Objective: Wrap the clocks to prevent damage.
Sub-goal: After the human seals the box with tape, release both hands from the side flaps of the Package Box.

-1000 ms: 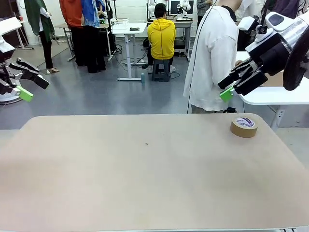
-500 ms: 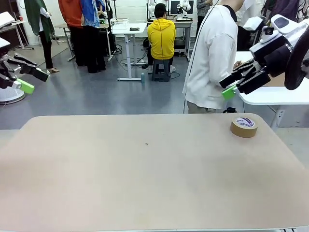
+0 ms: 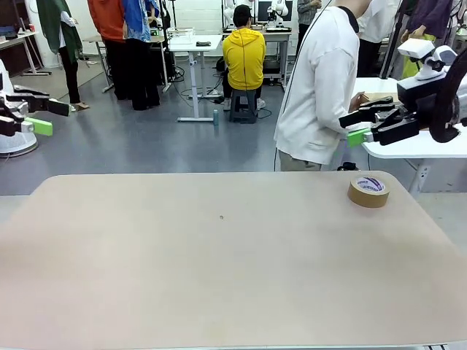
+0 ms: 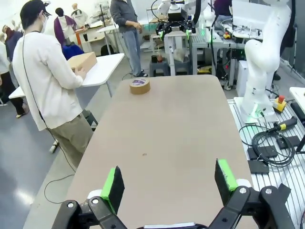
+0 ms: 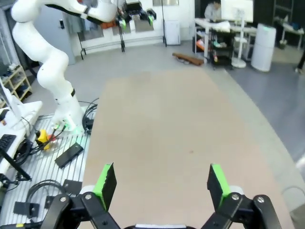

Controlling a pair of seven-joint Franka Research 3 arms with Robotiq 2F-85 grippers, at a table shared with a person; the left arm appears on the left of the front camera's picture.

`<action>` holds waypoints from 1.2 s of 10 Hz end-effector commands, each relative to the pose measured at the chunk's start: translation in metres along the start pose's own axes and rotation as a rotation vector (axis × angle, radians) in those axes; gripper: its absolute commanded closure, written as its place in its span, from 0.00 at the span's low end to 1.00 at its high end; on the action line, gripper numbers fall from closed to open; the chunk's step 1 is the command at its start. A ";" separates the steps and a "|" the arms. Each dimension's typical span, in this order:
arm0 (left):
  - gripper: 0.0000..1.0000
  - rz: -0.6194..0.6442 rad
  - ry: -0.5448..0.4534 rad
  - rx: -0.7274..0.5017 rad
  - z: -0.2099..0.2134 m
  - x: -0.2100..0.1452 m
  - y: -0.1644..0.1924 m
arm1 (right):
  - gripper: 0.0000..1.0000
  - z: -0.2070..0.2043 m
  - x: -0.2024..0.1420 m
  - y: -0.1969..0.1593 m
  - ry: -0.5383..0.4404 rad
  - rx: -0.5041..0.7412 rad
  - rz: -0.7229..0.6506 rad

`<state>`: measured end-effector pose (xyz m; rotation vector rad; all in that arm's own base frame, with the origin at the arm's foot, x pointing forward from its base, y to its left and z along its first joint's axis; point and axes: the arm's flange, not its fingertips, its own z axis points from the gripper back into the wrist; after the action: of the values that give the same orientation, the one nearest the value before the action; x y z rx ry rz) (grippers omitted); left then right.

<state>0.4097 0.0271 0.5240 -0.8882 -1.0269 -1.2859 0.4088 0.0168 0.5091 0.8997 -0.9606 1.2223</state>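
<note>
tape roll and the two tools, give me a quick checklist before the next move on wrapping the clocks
1. Left tool open with nothing between its pads: ok.
2. Right tool open and holding nothing: ok.
3. Tape roll lying flat near the table's far right corner, free of both tools: ok.
4. Clocks to wrap on the table: not ok, none seen there.
5. Wrapping material on the table: not ok, none seen apart from the tape.
6. Person ready to hand things over: cannot tell; they stand at the far right edge, turned towards a cardboard box on the side table.
</note>
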 end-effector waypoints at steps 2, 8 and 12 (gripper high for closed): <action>0.00 -0.007 -0.087 0.038 0.012 -0.028 0.006 | 0.00 0.004 -0.018 0.001 -0.075 0.013 0.034; 0.00 0.020 -0.077 0.067 0.018 -0.038 0.011 | 0.00 0.010 -0.021 0.002 -0.036 0.006 0.006; 0.00 0.020 -0.077 0.067 0.018 -0.038 0.011 | 0.00 0.010 -0.021 0.002 -0.036 0.006 0.006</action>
<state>0.4198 0.0555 0.4946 -0.8962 -1.1154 -1.1992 0.4048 0.0058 0.4945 0.9342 -0.9940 1.1952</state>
